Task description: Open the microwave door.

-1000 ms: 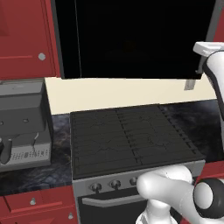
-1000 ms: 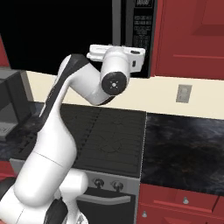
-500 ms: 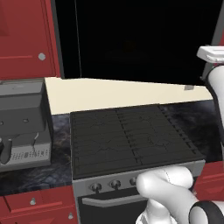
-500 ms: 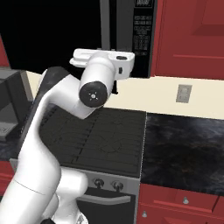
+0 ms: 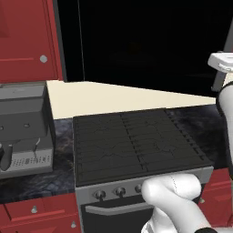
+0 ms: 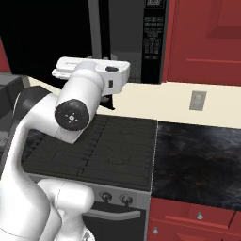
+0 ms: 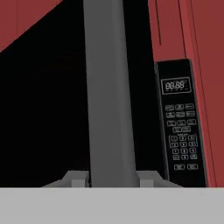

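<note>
Your microwave door (image 7: 43, 113) is a glossy black panel above the stove (image 5: 136, 143), its grey bar handle (image 7: 109, 96) running vertically beside the keypad (image 7: 181, 131), whose display reads 88:88. The gripper (image 7: 109, 183) straddles that handle, a finger on either side, not visibly clamped.

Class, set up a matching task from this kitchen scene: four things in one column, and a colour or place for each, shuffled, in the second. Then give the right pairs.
Things:
1. microwave door
2. bar handle
3. keypad panel
4. wall outlet

Descriptions:
A. grey, upright, straight ahead of the claw in the hand view
B. on the cream wall to the right of the stove top
C. glossy black, wide, above the stove top
D. black with small buttons and a digit display, beside a red cabinet

Pairs: 1-C, 2-A, 3-D, 4-B
</note>
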Tool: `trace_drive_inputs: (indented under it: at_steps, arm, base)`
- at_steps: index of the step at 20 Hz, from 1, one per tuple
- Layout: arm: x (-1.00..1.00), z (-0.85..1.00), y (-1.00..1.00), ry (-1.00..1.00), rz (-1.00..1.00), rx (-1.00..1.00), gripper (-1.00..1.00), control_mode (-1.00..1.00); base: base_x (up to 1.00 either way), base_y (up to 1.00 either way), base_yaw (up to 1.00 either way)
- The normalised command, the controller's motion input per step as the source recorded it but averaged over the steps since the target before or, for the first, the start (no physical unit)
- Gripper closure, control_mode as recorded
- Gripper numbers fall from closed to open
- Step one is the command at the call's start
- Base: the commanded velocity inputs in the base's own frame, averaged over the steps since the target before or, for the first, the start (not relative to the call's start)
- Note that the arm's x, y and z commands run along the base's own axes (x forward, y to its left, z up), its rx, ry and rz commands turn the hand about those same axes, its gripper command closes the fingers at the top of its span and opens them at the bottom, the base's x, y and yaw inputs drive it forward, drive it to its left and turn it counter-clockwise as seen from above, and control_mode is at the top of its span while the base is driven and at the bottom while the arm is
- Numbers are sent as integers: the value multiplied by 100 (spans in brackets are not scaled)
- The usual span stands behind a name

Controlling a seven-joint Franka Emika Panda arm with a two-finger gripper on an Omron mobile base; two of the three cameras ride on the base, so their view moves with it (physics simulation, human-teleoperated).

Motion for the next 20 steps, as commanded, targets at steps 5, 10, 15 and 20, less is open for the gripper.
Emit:
trace_drive_inputs:
  at_steps: [5,10,15,20]
  arm:
    - [-100,20,10,0,0,-2,-100,-100]
    - [-100,-19,0,1,0,-12,-100,-100]
    - [-100,-29,-27,1,1,-5,-100,-100]
    - [-17,6,-57,22,11,21,-100,-100]
  base:
    - [0,0,0]
    - [0,0,0]
    - [0,0,0]
    - [0,0,0]
